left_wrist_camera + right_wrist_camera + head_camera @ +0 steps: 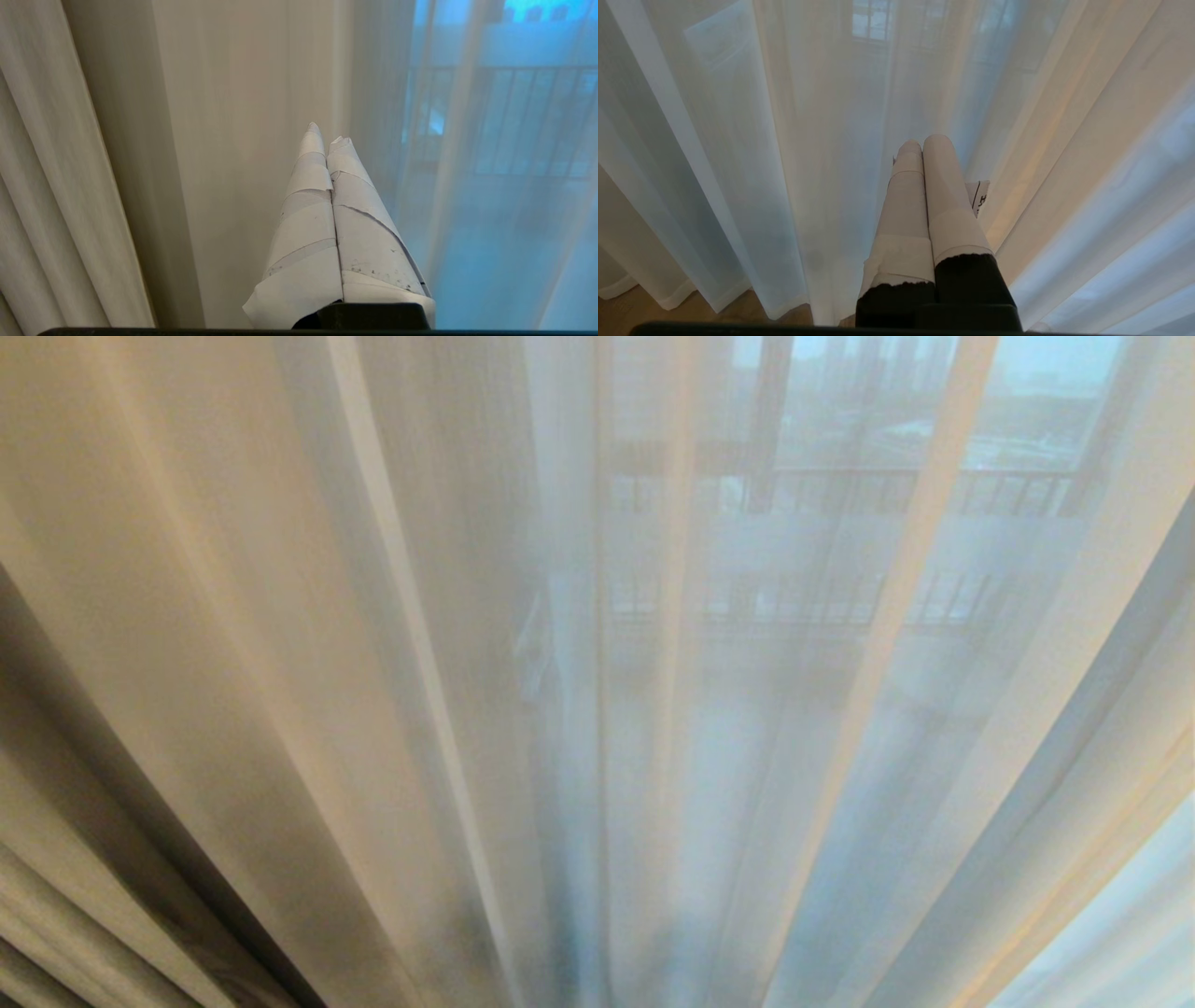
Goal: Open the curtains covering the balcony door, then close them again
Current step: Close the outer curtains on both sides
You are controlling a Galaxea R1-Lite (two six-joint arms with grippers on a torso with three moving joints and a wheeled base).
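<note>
Railing [924, 485] behind curtains [653, 709], left gripper [327, 133] fingers together, just short

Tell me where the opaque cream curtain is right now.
In the head view the cream curtain hangs at far left, beside the sheer; the left gripper points at the sheer, right of their boundary.

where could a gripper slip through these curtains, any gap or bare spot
No open gap shows. The sheer curtain hangs unbroken across the balcony door. The likeliest seam is beside the left gripper, where the opaque curtain meets the sheer. The right gripper faces crowded folds; bare floor shows under the hem.
</note>
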